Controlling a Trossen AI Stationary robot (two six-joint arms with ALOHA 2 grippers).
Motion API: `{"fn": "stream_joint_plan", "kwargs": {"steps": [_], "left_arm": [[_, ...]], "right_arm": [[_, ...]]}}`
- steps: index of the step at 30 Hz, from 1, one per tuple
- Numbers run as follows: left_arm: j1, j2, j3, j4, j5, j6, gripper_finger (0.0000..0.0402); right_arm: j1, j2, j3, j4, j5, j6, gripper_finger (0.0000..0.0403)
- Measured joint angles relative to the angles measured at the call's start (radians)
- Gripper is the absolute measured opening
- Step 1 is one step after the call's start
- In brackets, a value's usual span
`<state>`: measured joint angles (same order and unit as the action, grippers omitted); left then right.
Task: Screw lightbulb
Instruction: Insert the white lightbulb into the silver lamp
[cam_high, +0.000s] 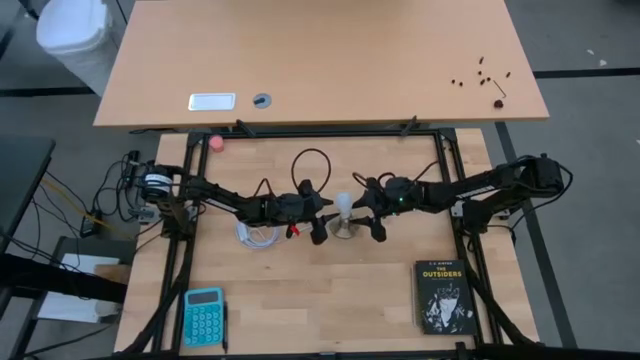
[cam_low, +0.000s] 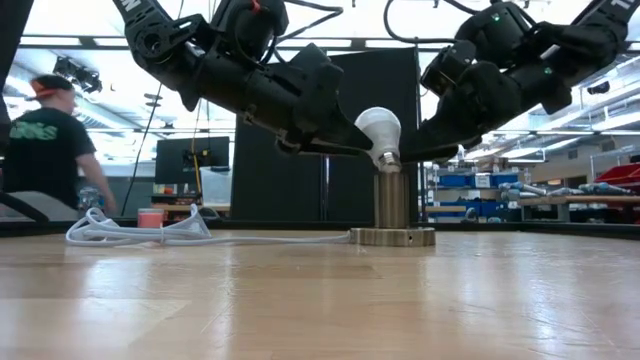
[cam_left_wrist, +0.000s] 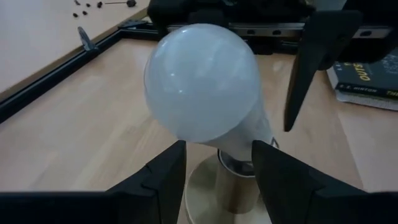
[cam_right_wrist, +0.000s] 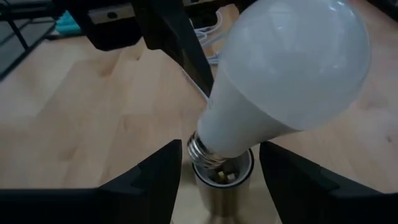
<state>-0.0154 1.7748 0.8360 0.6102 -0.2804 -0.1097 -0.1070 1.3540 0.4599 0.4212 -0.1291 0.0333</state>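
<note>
Behind the worktop a person stands in a bright room. Near the middle of the worktop sits a metal socket with a white cord. The bulb leans with its screw end at the socket's mouth. It is tilted, so it does not look screwed in yet.

The left claw has its fingers on either side of the bulb's neck, part open; I cannot tell if they pinch it. The right claw sits around the bulb's lower part, and I cannot tell if it grips.

I think the bulb must be straightened, then turned until tight.
</note>
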Motion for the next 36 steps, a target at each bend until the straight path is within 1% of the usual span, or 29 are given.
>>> {"fn": "stream_joint_plan", "kwargs": {"steps": [4,10,15,20,24,30,36], "left_arm": [[0.0,0.0,0.0,-0.001,0.004,0.0,0.0187],[-0.002,0.0,0.0,0.0,0.02,0.0,0.0187],[-0.009,0.0,0.0,0.0,0.024,0.0,0.0187],[-0.026,0.0,0.0,-0.003,0.057,-0.004,0.0187],[-0.034,0.0,0.0,-0.047,0.057,-0.04,0.0187],[-0.04,0.001,0.0,-0.117,0.056,-0.086,0.0187],[-0.04,0.001,0.0,-0.118,0.046,-0.104,0.0187]], "right_arm": [[0.009,0.0,0.0,-0.02,0.017,-0.015,0.0227],[0.025,0.0,0.0,-0.045,0.085,-0.048,0.0227],[0.041,0.0,0.0,-0.045,0.087,-0.064,0.0227],[0.068,0.0,0.0,-0.059,0.099,-0.086,0.0227],[0.074,0.001,0.0,-0.097,0.133,-0.089,0.0227],[0.074,0.001,0.0,-0.102,0.133,-0.089,0.0227],[0.074,-0.003,0.0,-0.106,0.126,-0.074,0.0227]]}}
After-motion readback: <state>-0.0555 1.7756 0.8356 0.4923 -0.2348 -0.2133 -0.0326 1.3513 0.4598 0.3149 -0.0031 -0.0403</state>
